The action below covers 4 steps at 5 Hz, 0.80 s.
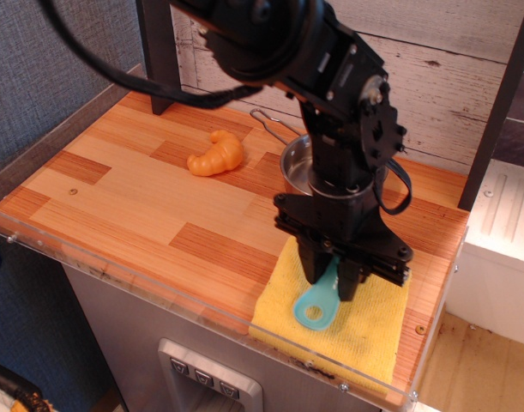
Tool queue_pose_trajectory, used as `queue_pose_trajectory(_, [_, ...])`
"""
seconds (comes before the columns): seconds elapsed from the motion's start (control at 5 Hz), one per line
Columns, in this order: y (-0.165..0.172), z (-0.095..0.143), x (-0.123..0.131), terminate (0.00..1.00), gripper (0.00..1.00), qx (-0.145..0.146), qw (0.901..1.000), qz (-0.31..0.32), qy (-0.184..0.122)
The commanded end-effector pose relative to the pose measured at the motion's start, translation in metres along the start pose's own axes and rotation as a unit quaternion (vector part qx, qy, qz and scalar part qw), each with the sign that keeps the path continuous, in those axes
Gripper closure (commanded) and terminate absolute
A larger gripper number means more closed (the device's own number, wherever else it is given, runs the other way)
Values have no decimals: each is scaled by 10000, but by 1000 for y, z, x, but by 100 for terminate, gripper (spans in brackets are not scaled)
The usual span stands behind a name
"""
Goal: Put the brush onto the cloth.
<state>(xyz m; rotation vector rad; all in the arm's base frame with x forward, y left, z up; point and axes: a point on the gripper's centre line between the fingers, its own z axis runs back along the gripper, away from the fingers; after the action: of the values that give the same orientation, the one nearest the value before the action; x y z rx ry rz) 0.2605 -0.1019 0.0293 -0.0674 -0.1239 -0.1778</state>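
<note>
The teal brush (316, 306) hangs from my gripper (334, 276), loop end down, over the yellow cloth (364, 330). Its loop is at or just above the cloth's surface; I cannot tell if it touches. The gripper is shut on the brush's upper part, and the bristles are hidden between the fingers. The cloth lies at the front right corner of the wooden counter, partly covered by the arm.
An orange croissant toy (215, 154) lies at the back left of the counter. A steel pan (293, 156) with a wire handle stands behind the arm, mostly hidden. A clear plastic lip (141, 287) runs along the counter's front edge. A dark post (157, 60) stands at the back left.
</note>
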Motion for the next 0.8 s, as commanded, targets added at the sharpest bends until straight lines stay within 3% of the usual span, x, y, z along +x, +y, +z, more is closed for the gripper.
queue_pose_trajectory(0.0, [1, 14, 3, 0, 0, -52, 9999, -17, -152])
queue_pose_trajectory(0.4, [36, 62, 4, 0, 0, -129, 9982, 182, -560])
queue_pose_trajectory(0.6, [77, 86, 1, 0, 0, 161, 9960, 541, -696])
